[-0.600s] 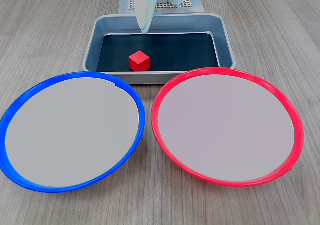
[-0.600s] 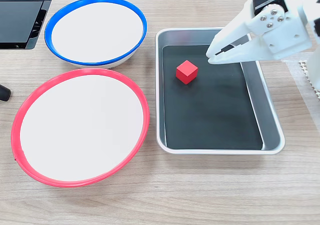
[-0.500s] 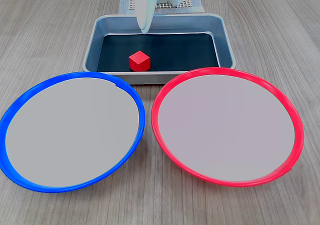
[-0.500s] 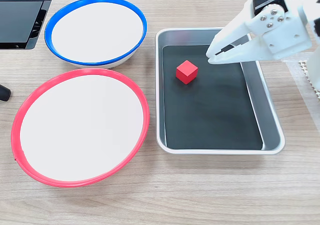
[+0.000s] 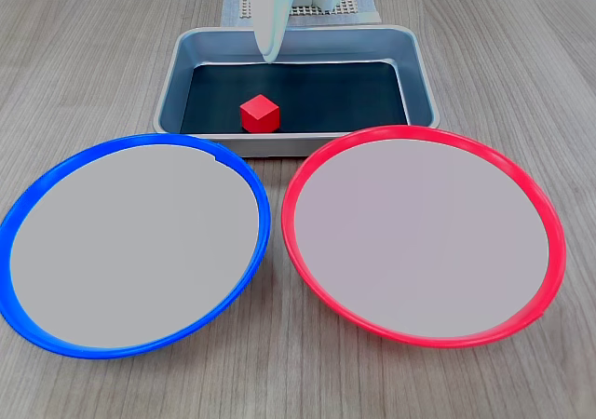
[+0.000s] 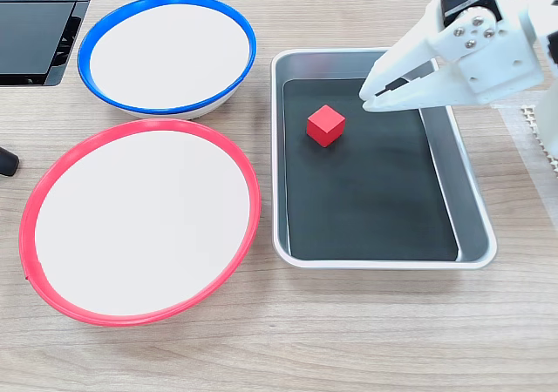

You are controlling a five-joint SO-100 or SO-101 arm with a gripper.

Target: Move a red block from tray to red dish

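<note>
Inside the rectangular silver-grey metal tray (image 6: 471, 213) with its black bottom, the small glossy red block (image 6: 325, 125) is sitting alone; the white two-finger gripper (image 6: 366, 102) is hanging just beside it, jaws nearly closed, holding nothing. Meanwhile the large round red-rimmed dish (image 6: 39, 196) is lying empty; the blue-rimmed dish (image 6: 248, 48) is too.

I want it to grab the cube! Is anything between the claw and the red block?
No. Only bare black tray bottom separates gripper and red block in a fixed view.

Looks like a robotics lab or office bench setup: pale wood-grain laminate table (image 6: 366, 340), white 3D-printed arm w/ exposed servo (image 6: 488, 35) on a perforated mat (image 5: 307, 9). Dark flat device, maybe a laptop or keyboard, at the table corner (image 6: 39, 26).
</note>
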